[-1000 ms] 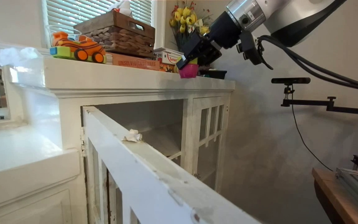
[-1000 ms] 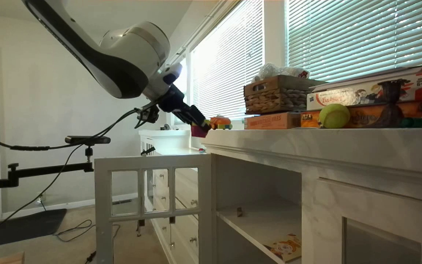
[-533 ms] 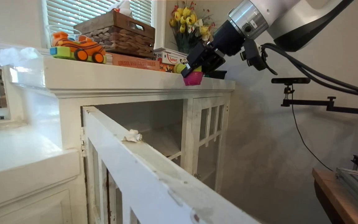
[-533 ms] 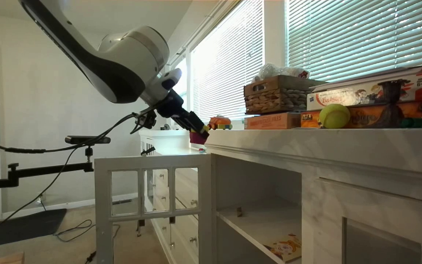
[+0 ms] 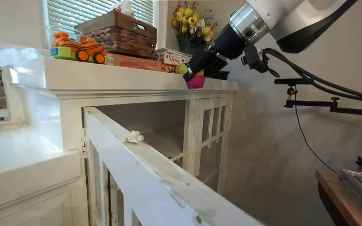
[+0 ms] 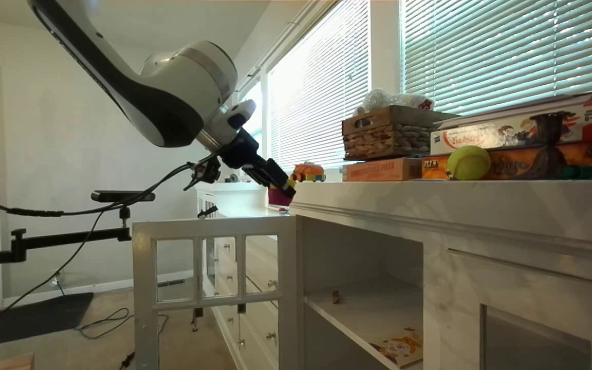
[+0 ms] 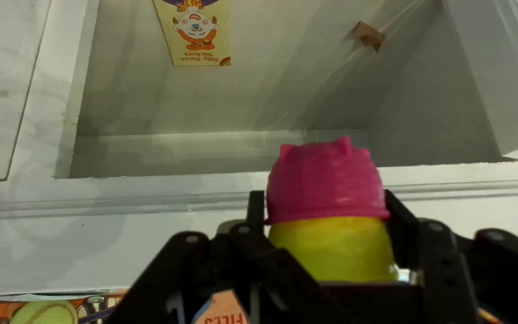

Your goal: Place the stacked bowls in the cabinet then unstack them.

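- Pink bowl (image 7: 326, 182), small ear-like knobs on its base: lower piece of a stack of two, held in the air outside the cabinet (image 5: 189, 135), near the front edge of the tabletop (image 5: 121, 75).
- Yellow bowl (image 7: 333, 247): upper piece of the stack in both exterior views, touching the pink one; depth of nesting cannot be told.
- Fingers (image 7: 256, 208), black: clamped on the stack, one at each side.
- Arm (image 6: 170, 105), white and black: slants down toward the tabletop's edge.
- Cabinet, cream-white: one glass-paned door (image 6: 288, 262) swung open, a second door (image 5: 212, 139) closed.
- Shelf (image 6: 357, 308), inside the cabinet: bears a sticker sheet (image 7: 198, 33), lettered "Silly Faces Stickers", and a small brown piece (image 7: 368, 36), well apart.
- Crumpled scrap (image 5: 134, 137), whitish: on the open door's top edge.
- Toy car (image 5: 79, 47), orange: on the tabletop.
- Woven basket (image 5: 127, 37): over a box (image 5: 137, 63) lettered "Unsolved Case Files".
- Tennis ball (image 6: 469, 162): on the tabletop, in front of an orange box (image 6: 432, 167).
- Flowers (image 5: 187, 22), yellow: toward the tabletop's far end in an exterior view.
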You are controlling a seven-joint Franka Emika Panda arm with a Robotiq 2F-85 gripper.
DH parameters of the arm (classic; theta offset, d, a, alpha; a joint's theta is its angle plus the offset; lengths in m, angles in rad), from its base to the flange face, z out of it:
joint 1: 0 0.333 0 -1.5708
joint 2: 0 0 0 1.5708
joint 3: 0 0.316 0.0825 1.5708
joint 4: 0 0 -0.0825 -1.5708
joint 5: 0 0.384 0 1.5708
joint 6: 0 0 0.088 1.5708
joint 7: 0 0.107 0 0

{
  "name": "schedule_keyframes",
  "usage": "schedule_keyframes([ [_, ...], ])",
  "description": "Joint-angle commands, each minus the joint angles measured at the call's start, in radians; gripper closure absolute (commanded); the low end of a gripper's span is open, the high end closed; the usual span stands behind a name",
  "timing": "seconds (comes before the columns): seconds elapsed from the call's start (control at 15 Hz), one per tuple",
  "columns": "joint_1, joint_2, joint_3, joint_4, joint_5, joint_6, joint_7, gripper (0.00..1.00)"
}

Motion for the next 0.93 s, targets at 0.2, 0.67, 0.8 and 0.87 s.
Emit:
schedule_keyframes([
  [0.2, 0.007, 0.070, 0.001, 0.013, -0.112, -0.056, 0.068, 0.63],
  [0.67, 0.024, 0.186, -0.007, 0.049, -0.330, -0.154, 0.268, 0.63],
  [0.8, 0.030, 0.225, -0.005, 0.060, -0.419, -0.197, 0.354, 0.63],
  [0.87, 0.033, 0.246, -0.003, 0.066, -0.468, -0.222, 0.400, 0.63],
])
